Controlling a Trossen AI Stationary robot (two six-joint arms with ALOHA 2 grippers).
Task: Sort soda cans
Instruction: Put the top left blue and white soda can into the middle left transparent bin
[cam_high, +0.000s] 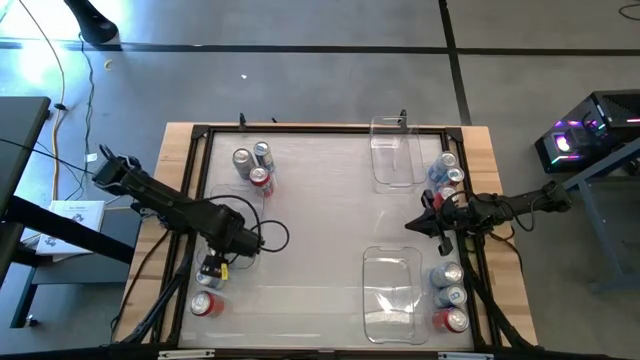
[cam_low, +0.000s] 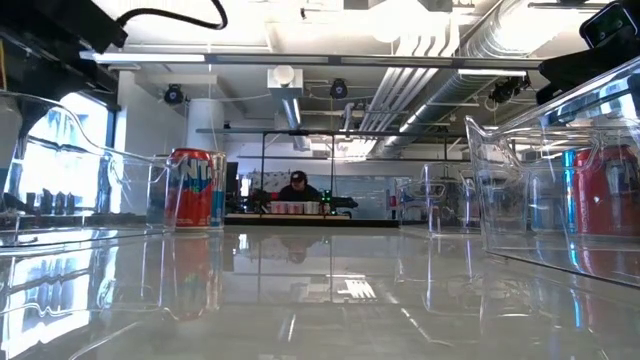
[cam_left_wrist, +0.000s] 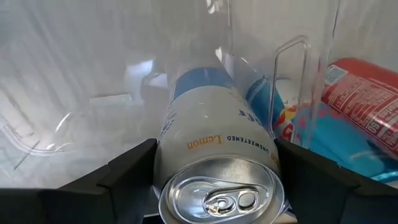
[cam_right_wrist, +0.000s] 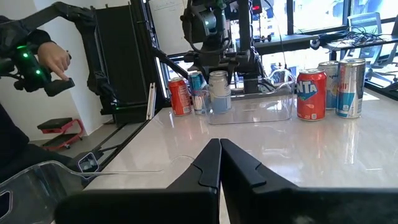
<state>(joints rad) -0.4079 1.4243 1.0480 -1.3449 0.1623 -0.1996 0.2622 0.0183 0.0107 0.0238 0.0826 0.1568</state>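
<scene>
My left gripper (cam_left_wrist: 217, 190) is opening around a white and blue soda can (cam_left_wrist: 217, 143) inside a clear bin (cam_right_wrist: 261, 111) near the table's left edge. In the high view that gripper (cam_high: 213, 267) hangs above the bin's near end. A red can (cam_left_wrist: 367, 99) and a blue can (cam_left_wrist: 264, 102) stand just outside the bin wall. My right gripper (cam_right_wrist: 219, 163) is shut and holds nothing, by the right edge (cam_high: 425, 222). Three cans (cam_high: 252, 165) stand at the far left. Other cans (cam_high: 447, 290) line the right edge. My left gripper is around the white and blue can near the top rim (cam_left_wrist: 163, 163), one finger (cam_left_wrist: 124, 174) on each side. The fingers come from above, pointing down along the can. The can stands upright (cam_right_wrist: 219, 90) in the bin; whether its base touches the floor I cannot tell.
Two more clear bins lie on the right half, one far (cam_high: 393, 152) and one near (cam_high: 390, 292). One red can (cam_high: 205, 303) stands at the near left corner. A dark frame (cam_high: 300, 130) rims the table. A person's hand (cam_right_wrist: 55, 61) shows beyond the table.
</scene>
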